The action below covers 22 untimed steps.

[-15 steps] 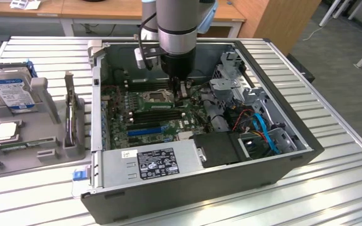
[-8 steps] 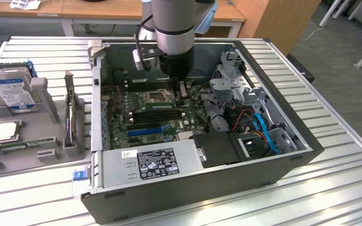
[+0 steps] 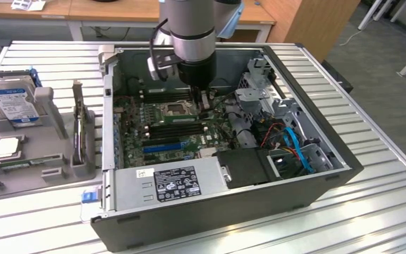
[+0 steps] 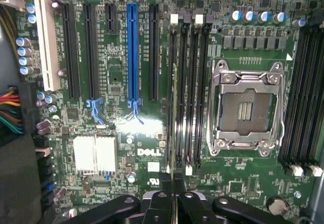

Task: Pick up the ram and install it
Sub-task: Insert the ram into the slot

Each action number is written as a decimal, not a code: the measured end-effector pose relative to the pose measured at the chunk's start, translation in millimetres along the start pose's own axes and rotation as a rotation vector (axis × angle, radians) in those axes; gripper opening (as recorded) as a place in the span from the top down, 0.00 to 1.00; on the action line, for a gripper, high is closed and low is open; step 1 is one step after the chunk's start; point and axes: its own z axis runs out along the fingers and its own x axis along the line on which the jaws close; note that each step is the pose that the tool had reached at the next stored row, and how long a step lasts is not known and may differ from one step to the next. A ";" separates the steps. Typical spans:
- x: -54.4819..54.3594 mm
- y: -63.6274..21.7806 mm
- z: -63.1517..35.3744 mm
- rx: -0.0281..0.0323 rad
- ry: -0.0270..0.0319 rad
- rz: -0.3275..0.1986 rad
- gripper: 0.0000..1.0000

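Green, very thin edge of the ram (image 4: 173, 122) seen edge-on in the wrist view: a long, narrow strip, its flat faces hidden at this angle. It runs parallel to the black memory slots (image 4: 195, 92) and lines up over the outermost slot of the bank, on the side away from the CPU socket (image 4: 246, 107). Seated or not: cannot tell. Gripper (image 4: 173, 186) closed tight, fingers pinching both sides of the ram. Exterior view: arm (image 3: 192, 32) reaches down into the open computer case (image 3: 210, 219) on the ribbed metal tabletop (image 3: 372, 211), over the motherboard (image 4: 116, 82).
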 end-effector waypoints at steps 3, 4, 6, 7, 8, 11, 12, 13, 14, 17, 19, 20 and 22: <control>-0.1 1.0 -0.1 0.0162 -0.0002 0.000 0.88; -0.1 0.9 -0.2 0.0163 -0.0002 0.000 0.88; 0.0 1.1 -0.2 0.0164 -0.0001 0.000 0.88; 0.1 2.0 -0.5 0.0164 0.0000 0.000 0.88; 0.1 4.0 -1.0 0.0171 0.0000 0.000 0.88; 0.1 10.6 -2.6 0.0211 -0.0005 -0.001 0.88; 0.1 13.1 -3.1 0.0223 -0.0006 -0.002 0.88; 0.1 15.5 -3.7 0.0233 -0.0007 -0.002 0.88; 0.1 18.0 -4.3 0.0243 -0.0007 -0.002 0.88; 0.2 25.5 -6.2 0.0261 -0.0010 -0.003 0.88; 0.2 29.5 -7.1 0.0266 -0.0011 -0.003 0.88; 0.3 31.2 -7.5 0.0267 -0.0011 -0.004 0.88; 0.3 34.0 -8.2 0.0270 -0.0012 -0.004 0.88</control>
